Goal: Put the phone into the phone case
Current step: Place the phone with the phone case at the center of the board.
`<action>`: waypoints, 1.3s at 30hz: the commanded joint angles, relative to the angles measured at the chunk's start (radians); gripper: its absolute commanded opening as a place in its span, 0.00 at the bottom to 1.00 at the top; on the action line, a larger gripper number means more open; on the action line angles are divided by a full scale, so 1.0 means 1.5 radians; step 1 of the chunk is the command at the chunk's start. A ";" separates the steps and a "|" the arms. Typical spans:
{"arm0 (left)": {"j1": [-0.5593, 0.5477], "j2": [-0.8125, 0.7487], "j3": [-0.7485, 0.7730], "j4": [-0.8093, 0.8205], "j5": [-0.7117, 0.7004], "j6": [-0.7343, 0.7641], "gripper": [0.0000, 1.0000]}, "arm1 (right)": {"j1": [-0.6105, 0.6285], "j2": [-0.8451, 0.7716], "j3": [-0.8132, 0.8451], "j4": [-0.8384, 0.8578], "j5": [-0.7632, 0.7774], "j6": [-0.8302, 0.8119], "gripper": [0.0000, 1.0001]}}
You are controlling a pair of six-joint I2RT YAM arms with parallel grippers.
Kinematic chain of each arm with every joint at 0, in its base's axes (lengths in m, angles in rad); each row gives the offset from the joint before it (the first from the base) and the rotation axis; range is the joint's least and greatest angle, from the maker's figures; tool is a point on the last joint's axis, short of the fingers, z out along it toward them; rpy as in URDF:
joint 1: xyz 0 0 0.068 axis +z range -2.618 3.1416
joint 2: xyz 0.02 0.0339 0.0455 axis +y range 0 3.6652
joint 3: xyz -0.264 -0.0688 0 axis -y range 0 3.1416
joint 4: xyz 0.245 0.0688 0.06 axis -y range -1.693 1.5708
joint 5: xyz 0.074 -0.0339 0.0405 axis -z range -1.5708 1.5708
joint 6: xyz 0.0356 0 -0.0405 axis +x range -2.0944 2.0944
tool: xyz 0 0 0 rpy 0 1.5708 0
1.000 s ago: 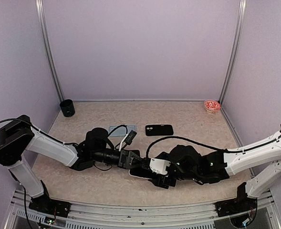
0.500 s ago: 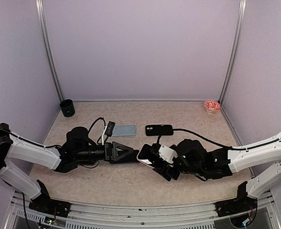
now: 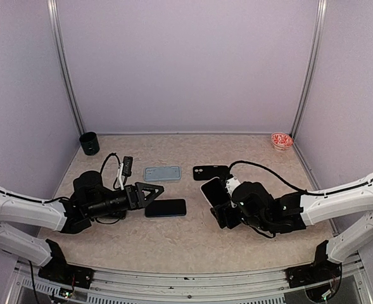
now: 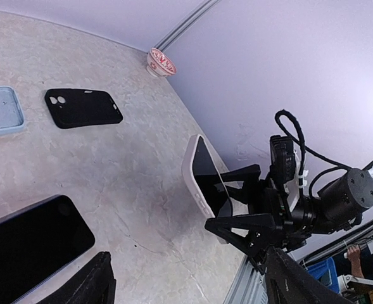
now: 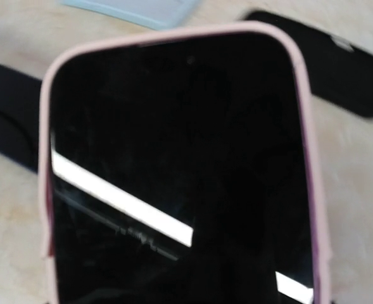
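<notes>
The phone sits inside a pale pink case, and its dark glass faces the right wrist camera. Your right tool is closed on the two at the lower end. It holds them tipped up off the surface, a bit right of the middle. So the main job looks done, I think. What I can't tell is whether every corner is pushed in (the bottom end is hidden by the tool). A last press and laying it down flat may be all that is left.

Your left tool is spread wide with nothing in it. It is held well up just beside a second phone, which lies flat and bare on the surface.

Two more cases lie farther back. The light blue case is open side up with nothing in it. The black case lies flat near it and looks empty too. A black cup stands in the far left corner and a small red and white bowl in the far right one. You can't see inside either.
</notes>
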State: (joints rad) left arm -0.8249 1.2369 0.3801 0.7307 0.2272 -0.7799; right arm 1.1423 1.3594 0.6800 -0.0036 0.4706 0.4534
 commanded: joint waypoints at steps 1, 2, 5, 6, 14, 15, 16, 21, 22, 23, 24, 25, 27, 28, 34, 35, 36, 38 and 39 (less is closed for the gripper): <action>0.004 -0.013 -0.013 -0.007 -0.029 0.005 0.81 | -0.005 0.010 0.007 -0.018 0.072 0.139 0.69; 0.004 -0.014 -0.015 -0.008 -0.030 0.004 0.81 | -0.006 0.010 0.000 -0.019 0.076 0.151 0.69; 0.004 -0.019 -0.017 -0.010 -0.036 0.004 0.82 | -0.015 0.011 -0.019 -0.015 0.077 0.186 0.69; 0.004 -0.019 -0.017 -0.010 -0.037 0.004 0.82 | -0.019 0.012 -0.025 -0.012 0.076 0.196 0.69; 0.004 -0.017 -0.017 -0.012 -0.042 0.002 0.83 | -0.046 0.045 -0.059 -0.004 0.087 0.282 0.70; 0.004 -0.016 -0.017 -0.012 -0.043 0.002 0.83 | -0.047 0.050 -0.060 -0.004 0.089 0.287 0.70; 0.004 -0.016 -0.017 -0.012 -0.044 0.001 0.83 | -0.048 0.056 -0.059 -0.007 0.092 0.294 0.70; 0.005 -0.011 -0.014 -0.010 -0.044 -0.001 0.83 | -0.052 0.078 -0.055 -0.008 0.096 0.319 0.72; 0.005 -0.010 -0.014 -0.011 -0.045 -0.001 0.83 | -0.052 0.082 -0.054 -0.005 0.093 0.322 0.72; 0.005 -0.010 -0.013 -0.012 -0.045 -0.001 0.83 | -0.053 0.086 -0.053 -0.002 0.090 0.325 0.73; 0.005 -0.010 -0.012 -0.013 -0.046 -0.001 0.83 | -0.054 0.092 -0.052 0.000 0.085 0.328 0.73; 0.005 -0.010 -0.011 -0.013 -0.047 0.000 0.83 | -0.057 0.097 -0.051 0.001 0.077 0.329 0.73; 0.006 -0.010 -0.010 -0.017 -0.047 0.001 0.83 | -0.060 0.112 -0.049 0.001 0.066 0.332 0.73; 0.007 -0.010 -0.010 -0.018 -0.047 0.001 0.83 | -0.062 0.116 -0.048 0.018 0.062 0.333 0.73; 0.010 -0.013 -0.013 -0.023 -0.049 0.000 0.83 | -0.068 0.137 -0.040 0.026 0.044 0.340 0.73; 0.010 -0.014 -0.013 -0.022 -0.049 -0.001 0.83 | -0.069 0.137 -0.040 0.026 0.043 0.342 0.73; 0.011 -0.015 -0.014 -0.024 -0.049 -0.001 0.83 | -0.070 0.136 -0.040 0.027 0.043 0.341 0.73; 0.013 -0.016 -0.014 -0.026 -0.050 -0.001 0.83 | -0.070 0.136 -0.038 0.027 0.041 0.342 0.74; 0.014 -0.018 -0.015 -0.027 -0.051 -0.001 0.83 | -0.070 0.137 -0.037 0.026 0.039 0.342 0.75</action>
State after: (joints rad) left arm -0.8146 1.2232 0.3622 0.7059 0.1635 -0.7818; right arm 1.0466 1.5600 0.5934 -0.0082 0.5224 0.9463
